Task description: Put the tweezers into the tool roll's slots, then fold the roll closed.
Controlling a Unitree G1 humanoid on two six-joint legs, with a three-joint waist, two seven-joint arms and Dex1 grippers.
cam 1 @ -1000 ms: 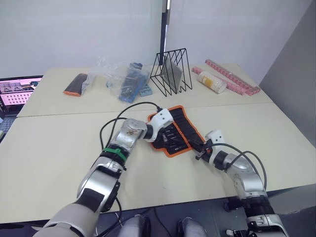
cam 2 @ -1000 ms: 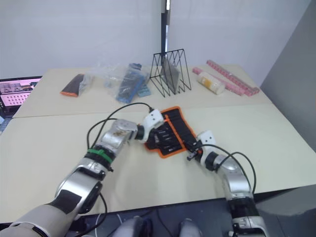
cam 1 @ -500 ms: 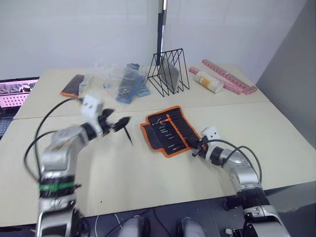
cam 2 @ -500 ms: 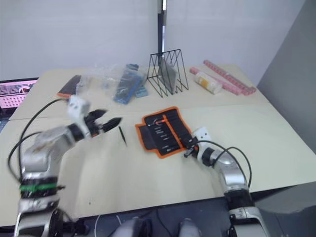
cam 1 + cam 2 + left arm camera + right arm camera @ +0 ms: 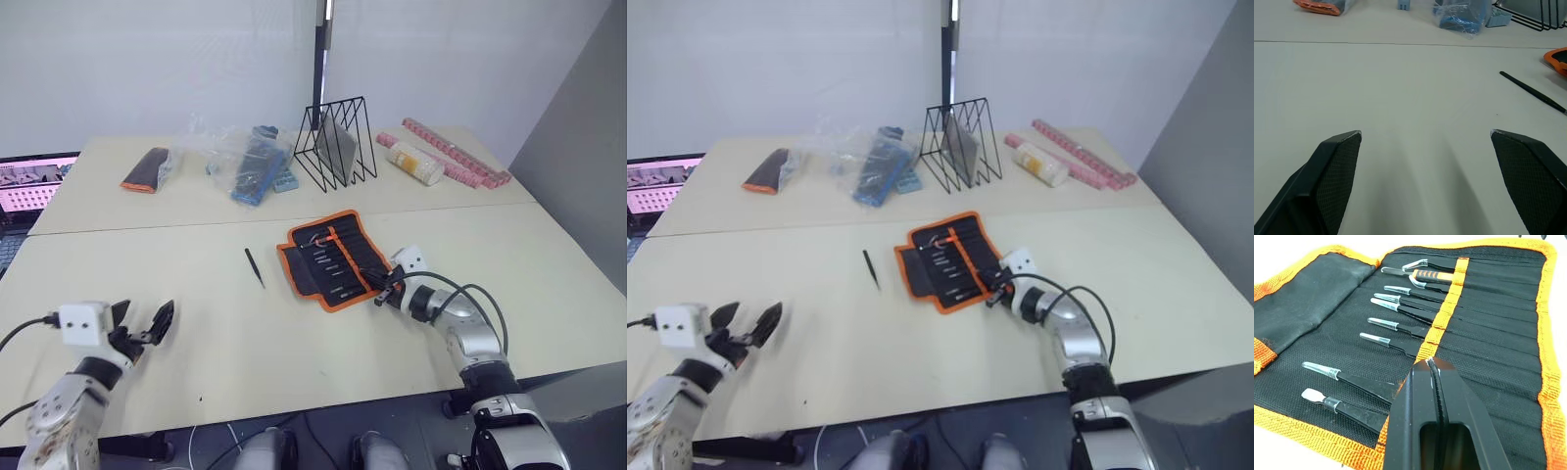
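Our right gripper [image 5: 1431, 363] is shut on nothing over the open tool roll [image 5: 333, 257]; our left gripper [image 5: 1425, 134], fingers spread, holds nothing.

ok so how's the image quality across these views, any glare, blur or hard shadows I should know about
Head views: even, soft light, only faint shadows; the loose tweezer and tool roll are easy to make out. Left wrist view: the tabletop is evenly lit with no glare, and the left gripper frames it. Right wrist view: the table is blown out white around the roll, and the right gripper looms large up close.
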